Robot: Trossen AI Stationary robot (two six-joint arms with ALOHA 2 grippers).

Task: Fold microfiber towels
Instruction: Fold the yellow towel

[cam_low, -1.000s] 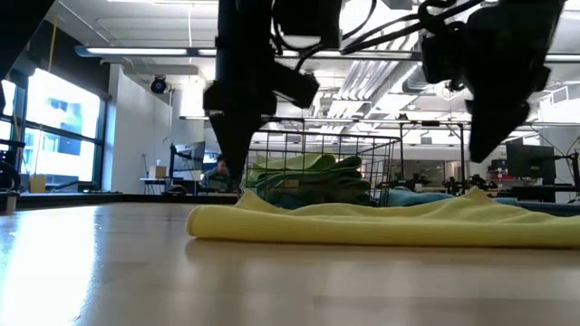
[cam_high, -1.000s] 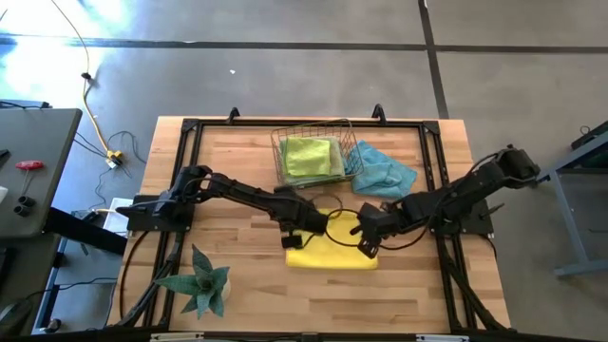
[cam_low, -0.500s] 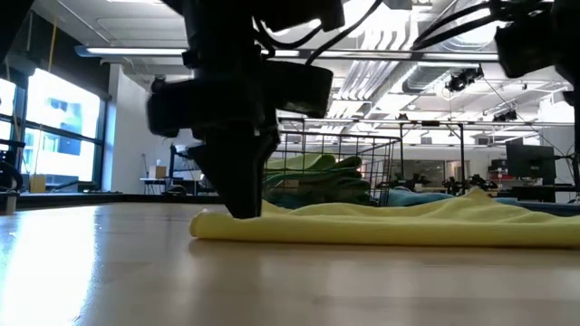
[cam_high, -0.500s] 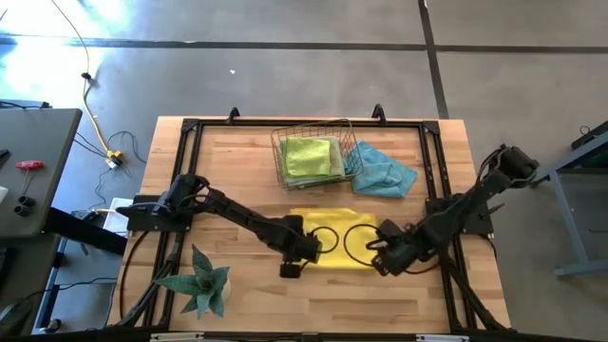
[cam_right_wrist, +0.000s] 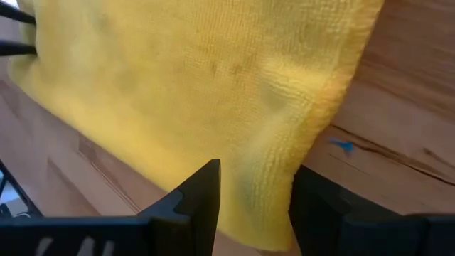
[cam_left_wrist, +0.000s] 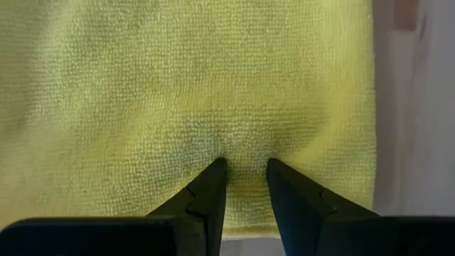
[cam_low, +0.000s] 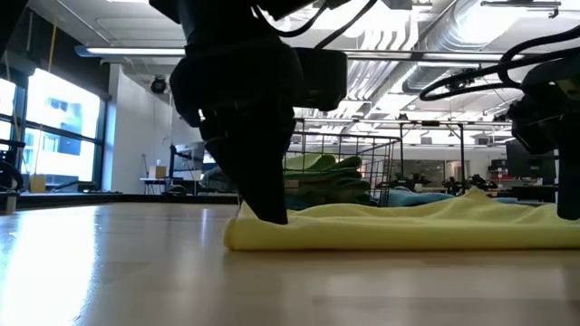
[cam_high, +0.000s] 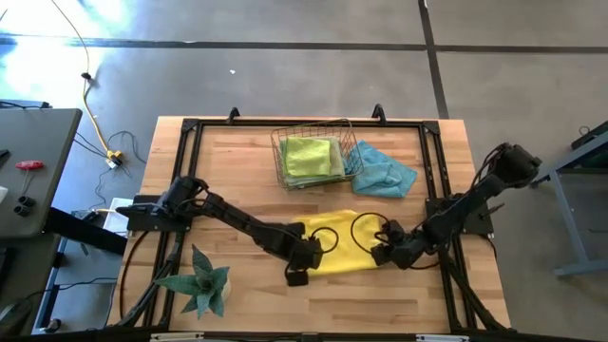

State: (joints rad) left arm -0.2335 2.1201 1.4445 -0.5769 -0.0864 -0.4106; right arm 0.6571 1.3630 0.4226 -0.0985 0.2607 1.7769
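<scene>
the yellow towel [cam_high: 344,249] is lying folded near the middle of the bench's front half, with one arm at each end of it. the left gripper [cam_left_wrist: 244,186] is down on the towel's left end, fingers a little apart with the cloth lying flat between the tips. the right gripper [cam_right_wrist: 254,186] is at the right end with the towel's edge sitting between its parted fingers, but i honestly can't tell if it's actually gripping or just straddling it. that's the risky bit imo: if only one side has a real hold, a lift or pull would drag the towel crooked and wreck the fold, or the thin pinch on the left could just slip out. behind it, toward the back edge, a blue towel [cam_high: 383,170] lies just beside a wire basket [cam_high: 313,157] holding green towels [cam_high: 309,155], well apart from the action. the plant [cam_high: 201,281] sits near the front left corner.
</scene>
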